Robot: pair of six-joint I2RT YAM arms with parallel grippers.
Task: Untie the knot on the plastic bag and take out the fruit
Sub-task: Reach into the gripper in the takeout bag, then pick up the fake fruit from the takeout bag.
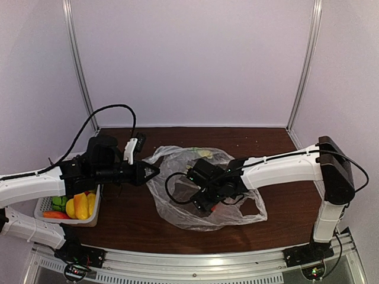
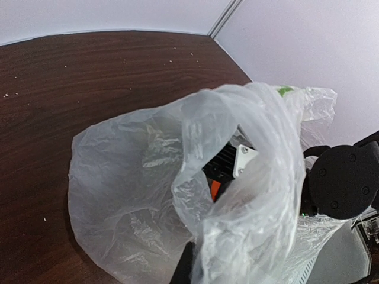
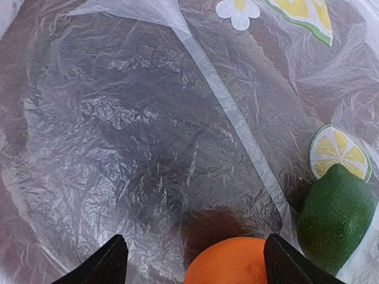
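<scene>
The plastic bag (image 1: 249,210) lies crumpled in the middle of the table, its mouth held open. My left gripper (image 1: 153,171) is shut on the bag's left edge, and thin plastic (image 2: 130,177) drapes over its fingers (image 2: 185,269). My right gripper (image 1: 207,204) reaches inside the bag. There it (image 3: 196,248) stands open, with an orange (image 3: 228,263) between the fingers, close to the right one. A green lime (image 3: 334,219) lies just to the orange's right, on the bag's film (image 3: 148,130). The knot is not in view.
A white basket (image 1: 41,207) at the left edge of the table holds yellow (image 1: 77,207), green (image 1: 59,201) and red fruit (image 1: 53,215). Lemon slices (image 3: 340,151) are printed on the bag. Pale walls close in the back and sides.
</scene>
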